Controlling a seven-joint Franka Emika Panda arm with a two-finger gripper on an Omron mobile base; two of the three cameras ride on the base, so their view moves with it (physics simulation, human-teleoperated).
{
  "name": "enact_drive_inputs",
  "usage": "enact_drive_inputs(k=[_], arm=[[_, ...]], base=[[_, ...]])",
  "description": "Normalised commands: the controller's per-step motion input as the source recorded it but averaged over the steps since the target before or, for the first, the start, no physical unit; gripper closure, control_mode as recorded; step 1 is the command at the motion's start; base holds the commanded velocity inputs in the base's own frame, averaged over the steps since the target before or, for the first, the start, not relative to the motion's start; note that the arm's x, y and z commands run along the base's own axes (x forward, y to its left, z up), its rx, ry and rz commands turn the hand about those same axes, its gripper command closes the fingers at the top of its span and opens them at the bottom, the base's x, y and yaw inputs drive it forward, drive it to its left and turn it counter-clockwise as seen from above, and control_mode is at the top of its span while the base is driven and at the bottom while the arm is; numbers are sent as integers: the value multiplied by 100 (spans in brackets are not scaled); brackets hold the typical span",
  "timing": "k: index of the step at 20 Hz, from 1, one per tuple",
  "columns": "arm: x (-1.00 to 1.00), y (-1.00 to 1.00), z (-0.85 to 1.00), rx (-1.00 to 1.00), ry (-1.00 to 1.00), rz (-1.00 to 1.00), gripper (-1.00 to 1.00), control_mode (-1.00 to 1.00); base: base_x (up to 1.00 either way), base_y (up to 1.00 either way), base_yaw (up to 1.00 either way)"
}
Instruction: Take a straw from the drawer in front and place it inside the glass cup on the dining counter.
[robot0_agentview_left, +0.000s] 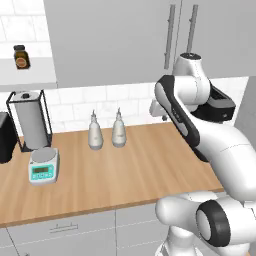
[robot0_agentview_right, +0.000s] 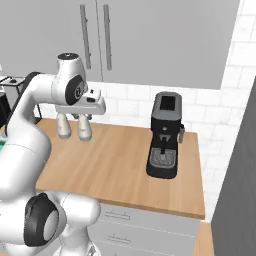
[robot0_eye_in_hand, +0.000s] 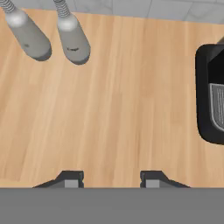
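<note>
At nine o'clock in the left base view, against the tiled wall: a black-framed paper towel holder (robot0_agentview_left: 29, 120) with a white roll. Just in front of it, toward seven o'clock, a pale grey kitchen scale (robot0_agentview_left: 43, 166) with a green display, flat on the light wood counter (robot0_agentview_left: 150, 170). Nearer the middle, at about eleven o'clock of the wood top, two grey pump bottles (robot0_agentview_left: 95, 132) side by side, upright, close but apart. Below the counter's front edge, at six o'clock, a wide light grey drawer (robot0_agentview_left: 75, 232) with a flat front and a slim handle, fully shut.

Farther right, the dark-tipped pincer (robot0_eye_in_hand: 111, 179) hangs above bare wood, tips spread apart with nothing between them. At three o'clock, a black espresso machine (robot0_agentview_right: 164, 137), well apart from the bottles.

No telling where the thin pale straw lies; presumably inside the shut drawer, so pulling that front by its handle likely comes first.

Expect the straw to be very light, fairly stiff yet easy to crush, smooth and prone to rolling or slipping. Best taken near mid-length, across its width, with a gentle squeeze, so neither end droops or swings on the way to the cup.
</note>
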Motion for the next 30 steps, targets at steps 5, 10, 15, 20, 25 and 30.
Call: enact_drive_inputs(k=[5,10,15,20,25,30], arm=[[0,0,0,0,0,0,-100,100],[0,0,0,0,0,0,-100,100],[0,0,0,0,0,0,-100,100],[0,0,0,0,0,0,-100,100],[0,0,0,0,0,0,-100,100],[0,0,0,0,0,0,-100,100]], base=[[-65,23,0],[-97,59,-1],[-22,83,-43],[1,52,-69],[1,50,-68],[0,66,-61]])
